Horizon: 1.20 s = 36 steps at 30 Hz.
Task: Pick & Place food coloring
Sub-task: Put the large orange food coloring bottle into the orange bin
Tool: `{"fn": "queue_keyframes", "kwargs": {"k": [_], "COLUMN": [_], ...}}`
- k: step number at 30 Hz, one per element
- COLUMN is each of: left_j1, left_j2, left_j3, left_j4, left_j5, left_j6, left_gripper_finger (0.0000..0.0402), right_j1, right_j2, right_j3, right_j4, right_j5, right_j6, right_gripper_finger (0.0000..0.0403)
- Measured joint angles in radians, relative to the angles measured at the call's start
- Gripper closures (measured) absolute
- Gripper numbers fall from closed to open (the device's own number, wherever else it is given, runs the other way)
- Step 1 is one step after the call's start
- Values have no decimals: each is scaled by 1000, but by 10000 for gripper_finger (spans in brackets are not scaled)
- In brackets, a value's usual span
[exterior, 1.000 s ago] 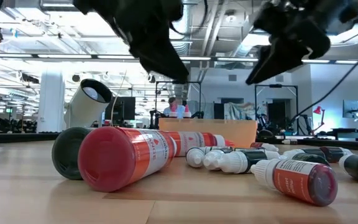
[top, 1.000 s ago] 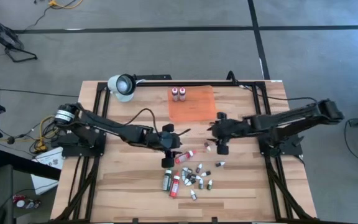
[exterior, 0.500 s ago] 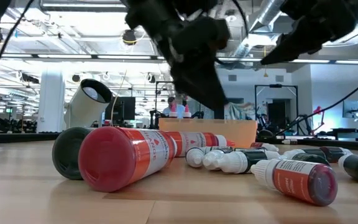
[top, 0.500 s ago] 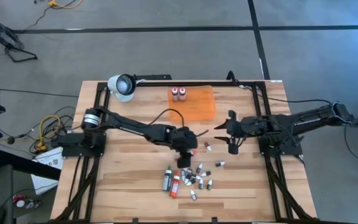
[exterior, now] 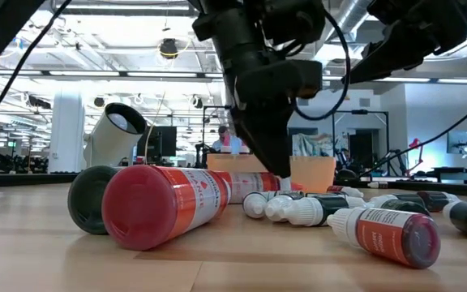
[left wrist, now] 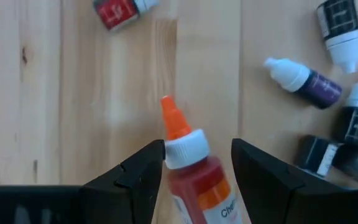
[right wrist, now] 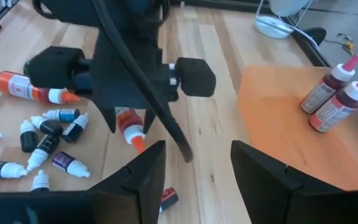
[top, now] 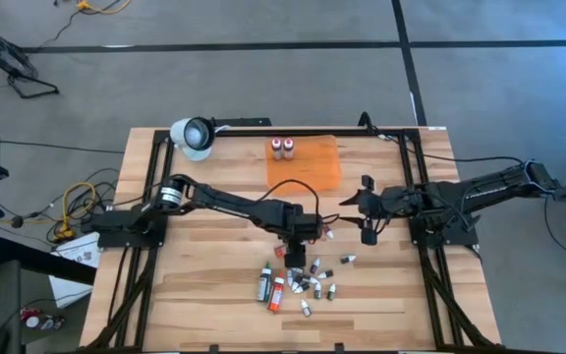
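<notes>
High view: the left gripper (top: pixel 296 241) reaches over the middle of the wooden surface (top: pixel 195 295), just above the cluster of food coloring bottles (top: pixel 298 283) scattered toward the near edge. The right gripper (top: pixel 354 210) waits beside it, nearer the orange mat (top: pixel 308 169), where two pink bottles (top: pixel 282 147) already stand upright, presumably the placing spot.

Low view: the left gripper hangs down behind a large red bottle (exterior: pixel 160 203) lying on its side; small droppers (exterior: pixel 298 209) lie to the right. What sits between its jaws is hidden here.

Left wrist view: the jaws stand apart on either side of an orange-capped red bottle (left wrist: pixel 191 168), its nozzle pointing away from the wrist. They straddle it for a grasp across the body; whether the pads already touch is hard to tell. Dark droppers (left wrist: pixel 344 124) lie close by, so a narrow approach suits.

Right wrist view: the right gripper's jaws are open and empty, facing the left gripper (right wrist: pixel 126 121) and the mat (right wrist: pixel 278 143), well placed to take over.
</notes>
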Motion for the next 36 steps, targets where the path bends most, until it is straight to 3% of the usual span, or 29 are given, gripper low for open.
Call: {"fn": "queue_keyframes", "kwargs": {"k": [8,21,28,36], "left_j1": [3,6,12,22], "left_j2": [0,25,31,31], "left_j3": [-1,-1,-3,-3], "left_j4": [-78,-68,-70,-97], "left_j5": [36,38,-8,-7], "left_j6": [-69,-78,-42,-42], "left_gripper_finger": [216,216,218,273], "right_j1": [0,0,0,0], "right_j2": [0,0,0,0], "right_j3": [0,0,0,0], "right_j4": [8,8,6,4], "right_j5": [0,-2,-3,-3], "right_j6": [0,24,25,25], "right_gripper_finger": [232,232,230,230]}}
